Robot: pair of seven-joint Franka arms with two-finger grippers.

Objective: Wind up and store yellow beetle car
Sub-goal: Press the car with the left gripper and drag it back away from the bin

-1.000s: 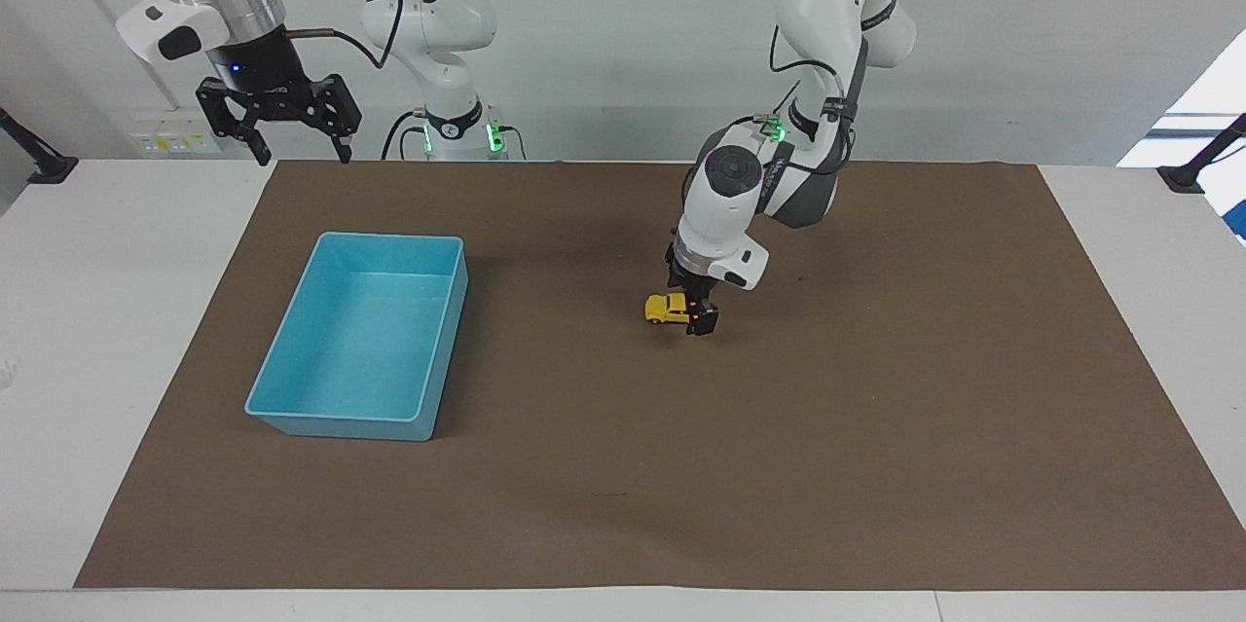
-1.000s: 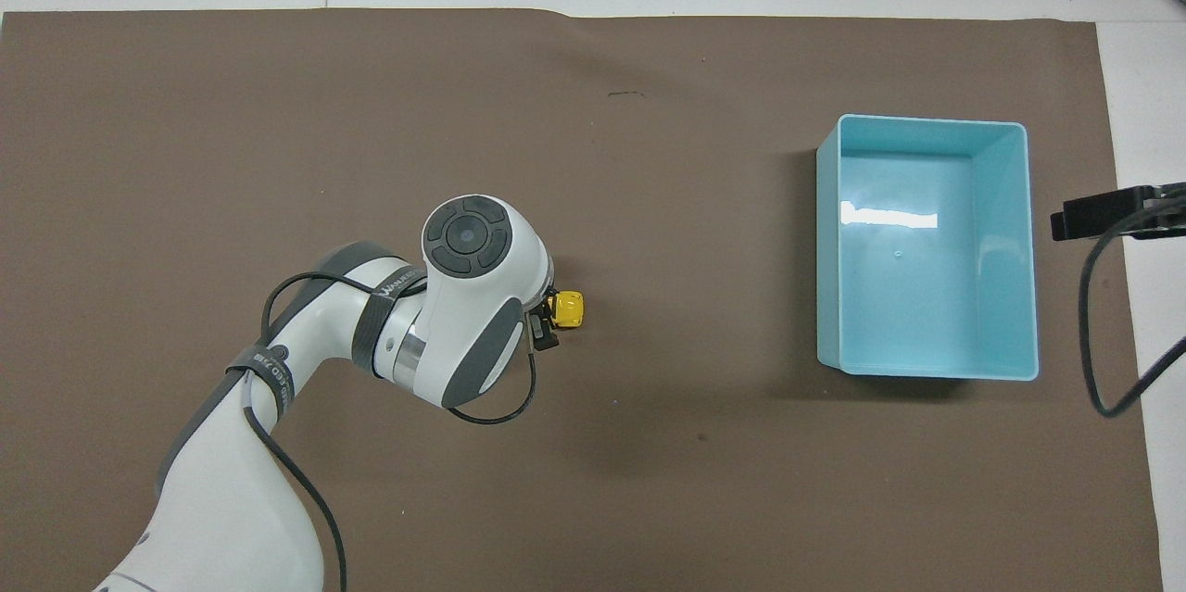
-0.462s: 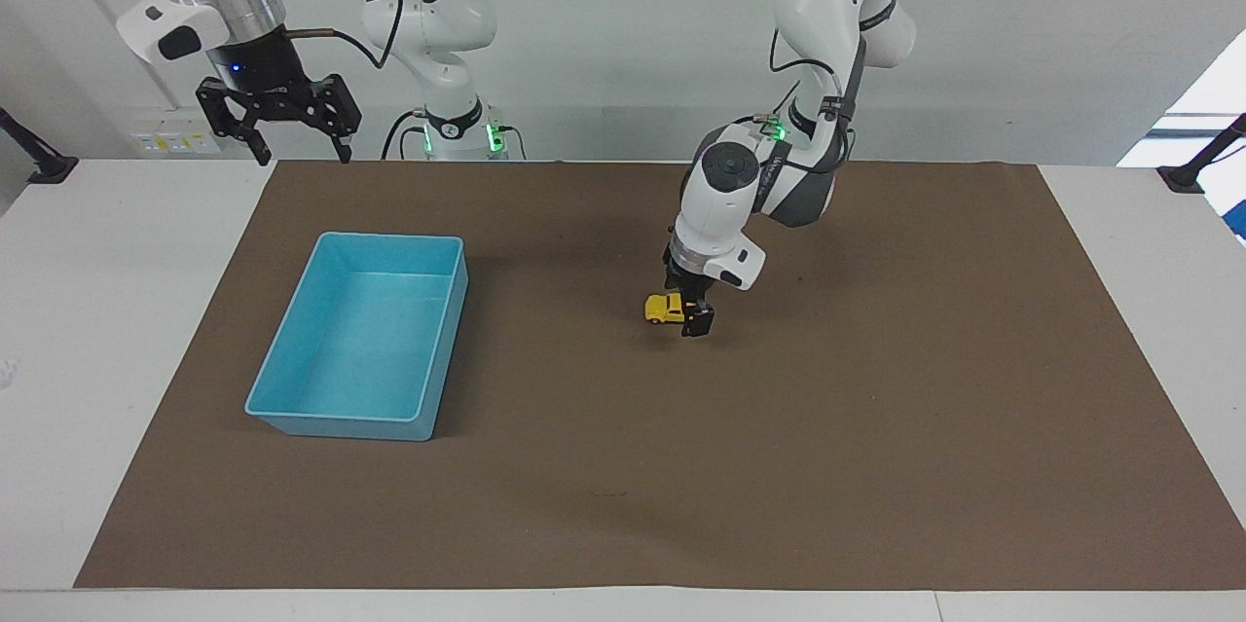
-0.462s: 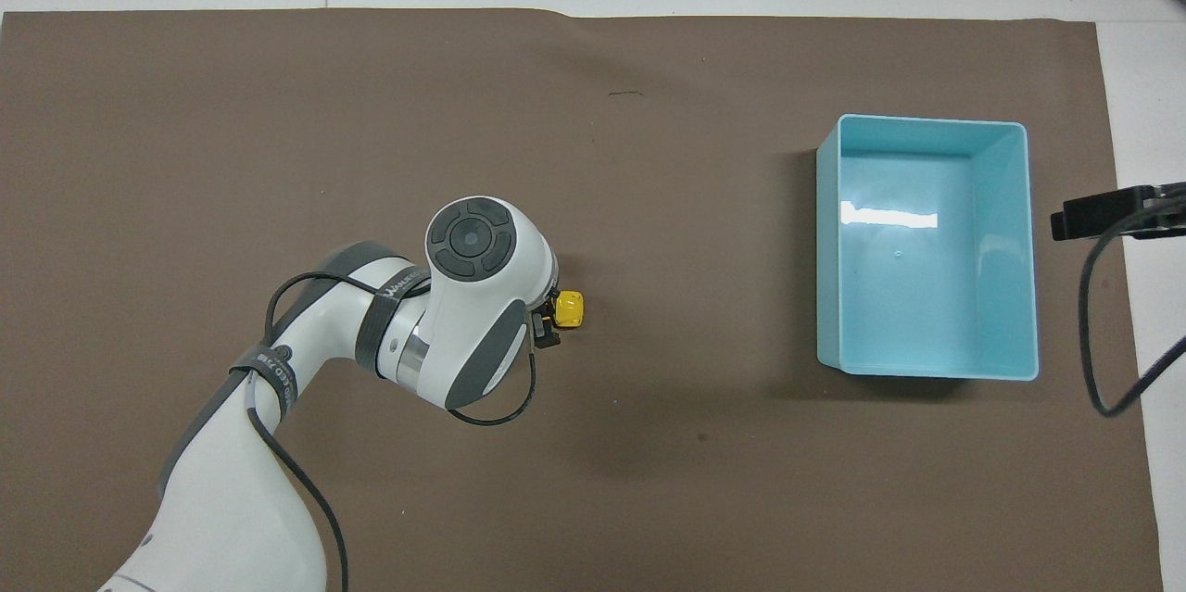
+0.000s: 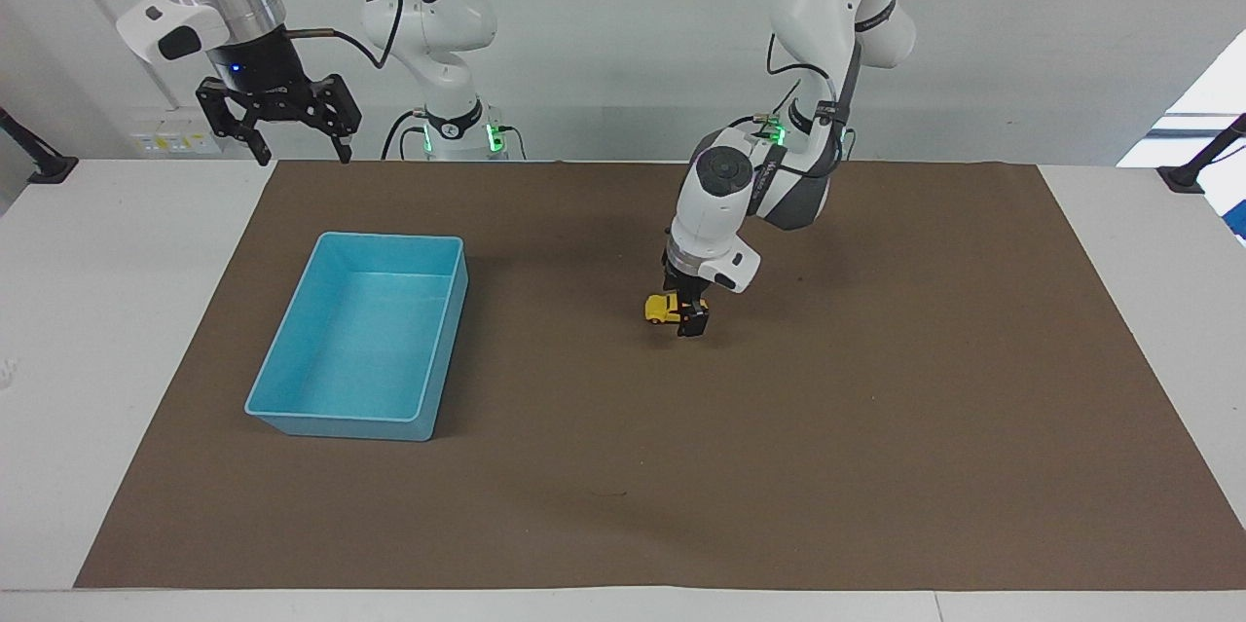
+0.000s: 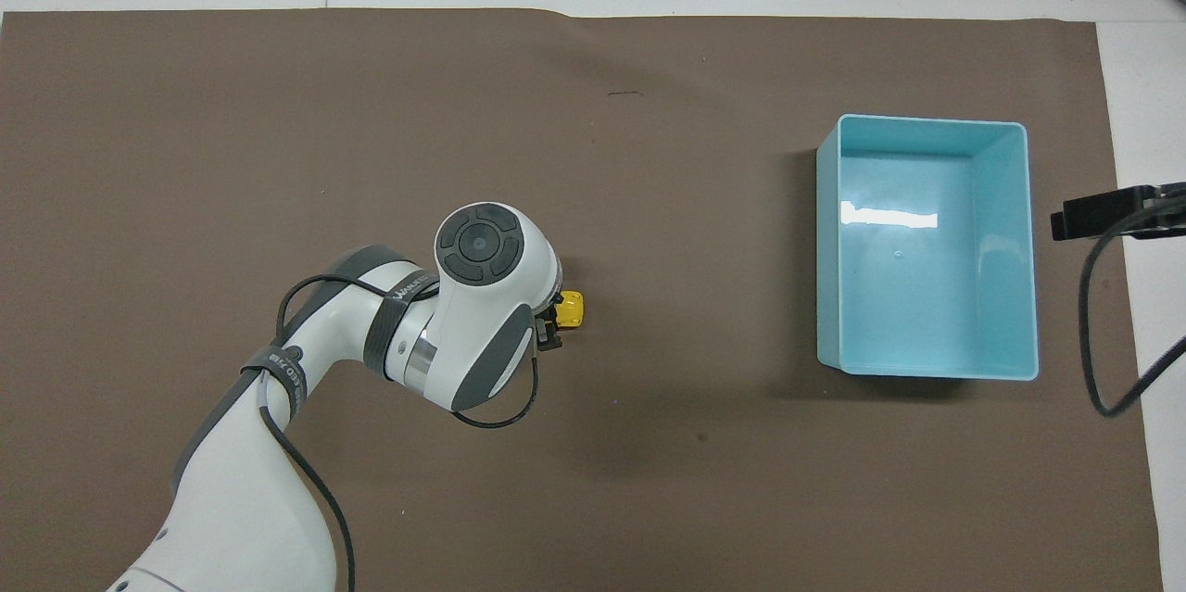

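Mat (image 5: pixel 876 466), brown, covers most of the white table (image 5: pixel 58 330). On it, toward the right arm's end, stands the light-blue bin (image 5: pixel 292 413), open and holding nothing. The left arm reaches down over the middle of the mat, and the left gripper (image 5: pixel 689 312) straddles one end of the yellow beetle car (image 5: pixel 660 310), which sits on the mat well apart from the bin; whether its fingers already press on the car cannot be told. The right arm waits, its right gripper (image 5: pixel 299 153) raised over the bin's side of the table, its 2 fingers spread apart and carrying nothing.
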